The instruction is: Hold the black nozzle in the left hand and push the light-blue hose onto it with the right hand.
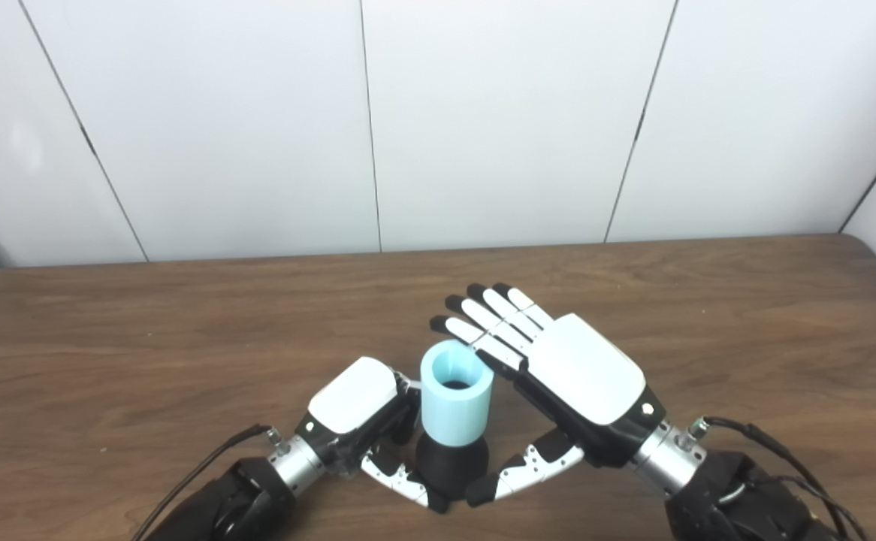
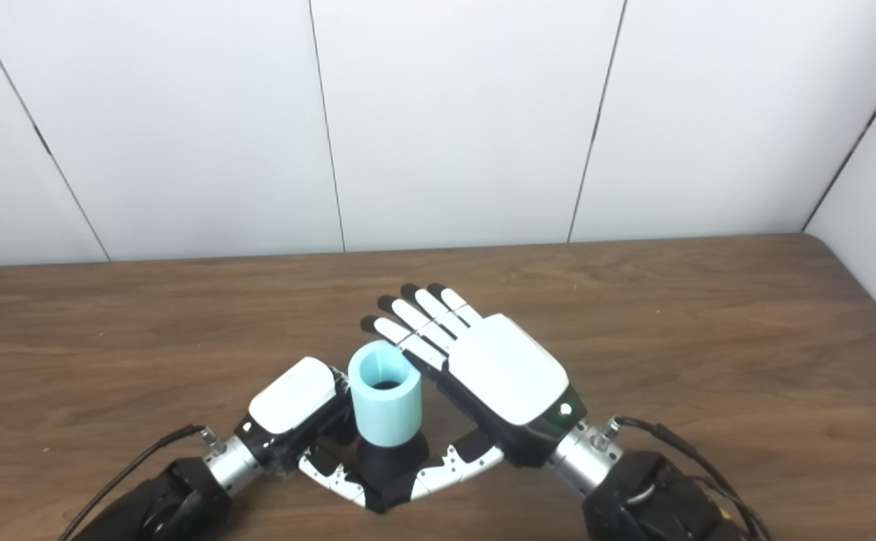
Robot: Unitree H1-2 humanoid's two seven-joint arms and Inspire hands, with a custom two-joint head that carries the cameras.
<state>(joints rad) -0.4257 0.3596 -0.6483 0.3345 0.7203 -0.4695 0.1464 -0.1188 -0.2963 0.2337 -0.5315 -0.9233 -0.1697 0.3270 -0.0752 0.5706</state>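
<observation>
A light-blue hose [image 1: 457,402] stands upright as a short tube, seated over the top of the black nozzle [image 1: 453,467] near the table's front edge. My left hand [image 1: 355,412] is curled around the nozzle from the left, with its thumb at the nozzle's front. My right hand [image 1: 577,376] is on the right of the hose with straight, spread fingers [image 1: 483,319] that reach past the hose's far rim. Its thumb [image 1: 521,473] rests against the nozzle's lower right side. The hose's open top shows a dark bore.
The brown wooden table [image 1: 746,315] stretches out to both sides and to the back. White wall panels [image 1: 498,120] rise behind its far edge. Black cables [image 1: 783,458] trail from both wrists along the front edge.
</observation>
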